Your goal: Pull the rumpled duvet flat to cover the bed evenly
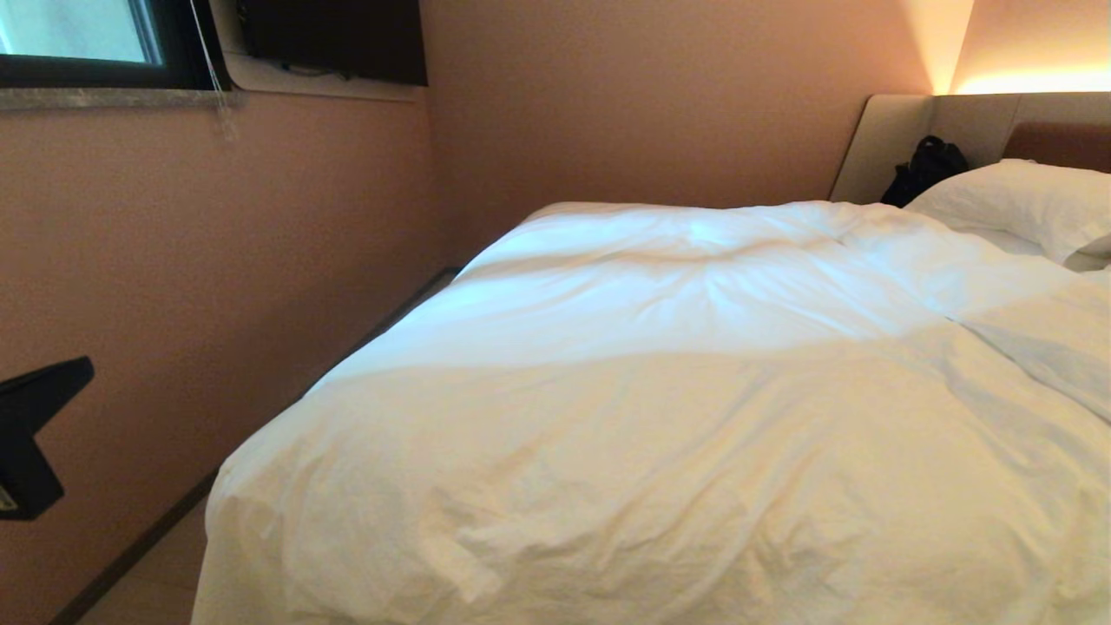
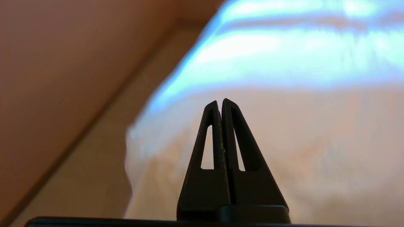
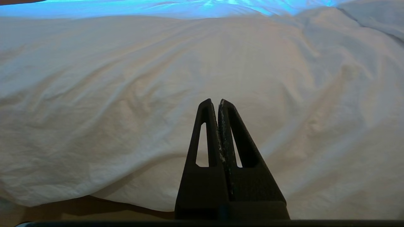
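Both of my grippers are pinched together on nothing. Seen from my left wrist, my left gripper (image 2: 220,102) hangs in the air off the bed's near left corner, its two black fingers (image 2: 240,138) pressed tip to tip, clear of the cloth; from my head, a black part of that arm juts in at the left edge, beside the pink wall (image 1: 217,260). My right gripper (image 3: 215,101) sits low by the near edge of the bed, fingers meeting at the tips, with the cover's creased top just beyond them; whether they touch it I cannot tell.

One duvet (image 1: 608,417) lies across the one bed (image 1: 885,139), white and creased, spread over nearly all of the mattress that I can see. Its near left corner droops over the side towards the floor strip (image 1: 156,564). Wrinkles gather in the near half; farther off, a ridge of folds runs along its right side.

Beyond that, at the head end, I count one white pillow (image 1: 1024,204) showing past the duvet's edge, one black bag (image 1: 924,169) against the beige headboard, and one window (image 1: 78,35) high on the left wall.
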Available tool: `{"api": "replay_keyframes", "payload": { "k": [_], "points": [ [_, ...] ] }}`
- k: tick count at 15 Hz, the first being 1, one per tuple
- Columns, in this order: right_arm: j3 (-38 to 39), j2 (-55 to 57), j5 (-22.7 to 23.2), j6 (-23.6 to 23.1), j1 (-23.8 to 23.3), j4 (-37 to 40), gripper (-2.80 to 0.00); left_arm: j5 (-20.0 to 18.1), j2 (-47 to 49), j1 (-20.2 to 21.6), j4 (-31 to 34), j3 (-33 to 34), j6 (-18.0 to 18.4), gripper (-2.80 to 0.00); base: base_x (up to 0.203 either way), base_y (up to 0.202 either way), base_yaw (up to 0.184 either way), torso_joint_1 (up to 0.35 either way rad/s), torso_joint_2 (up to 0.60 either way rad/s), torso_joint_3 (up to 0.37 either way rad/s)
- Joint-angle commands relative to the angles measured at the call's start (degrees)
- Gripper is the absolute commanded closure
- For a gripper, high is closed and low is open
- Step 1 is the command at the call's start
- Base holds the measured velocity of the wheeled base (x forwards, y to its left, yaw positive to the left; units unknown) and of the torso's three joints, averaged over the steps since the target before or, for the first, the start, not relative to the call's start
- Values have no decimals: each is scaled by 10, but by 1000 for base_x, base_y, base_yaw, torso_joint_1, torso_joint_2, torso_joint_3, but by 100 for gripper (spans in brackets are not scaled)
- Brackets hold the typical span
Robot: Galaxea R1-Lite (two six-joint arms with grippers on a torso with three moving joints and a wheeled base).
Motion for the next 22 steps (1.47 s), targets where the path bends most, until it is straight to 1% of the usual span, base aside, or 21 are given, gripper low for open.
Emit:
{"api": "replay_keyframes", "payload": {
  "k": [1,3,4,5,8,12,13,15,17,19,20,22],
  "points": [
    [0,1,0,0,0,0,0,23,-5,0,-84,40,11,0,0,0,0,0,0,0],
    [0,1,0,0,0,0,0,47,-16,0,-195,103,39,0,0,0,0,0,0,0],
    [0,1,0,0,0,0,0,52,-34,0,-224,123,50,0,0,0,0,0,0,0],
    [0,1,0,0,0,0,0,54,-53,0,-234,135,55,0,0,0,0,0,0,0],
    [0,1,0,0,0,0,0,55,-122,5,-234,154,69,0,0,0,0,0,0,0],
    [0,1,0,0,0,0,0,70,-183,39,-231,168,106,0,0,0,0,0,0,0],
    [0,1,0,0,0,0,0,71,-201,50,-220,170,115,0,0,0,0,0,0,0],
    [0,1,0,0,0,0,0,72,-238,70,-158,169,125,0,0,0,0,0,0,0],
    [0,1,0,0,0,0,0,71,-275,76,-88,158,125,0,0,0,0,0,0,0],
    [0,1,0,0,0,0,0,67,-305,76,-37,151,121,0,0,0,0,0,0,0],
    [0,1,0,0,0,0,0,62,-317,75,-17,150,112,0,0,0,0,0,0,0],
    [0,1,0,0,0,0,0,33,-327,74,35,139,76,0,0,0,0,0,0,0]
  ]
}}
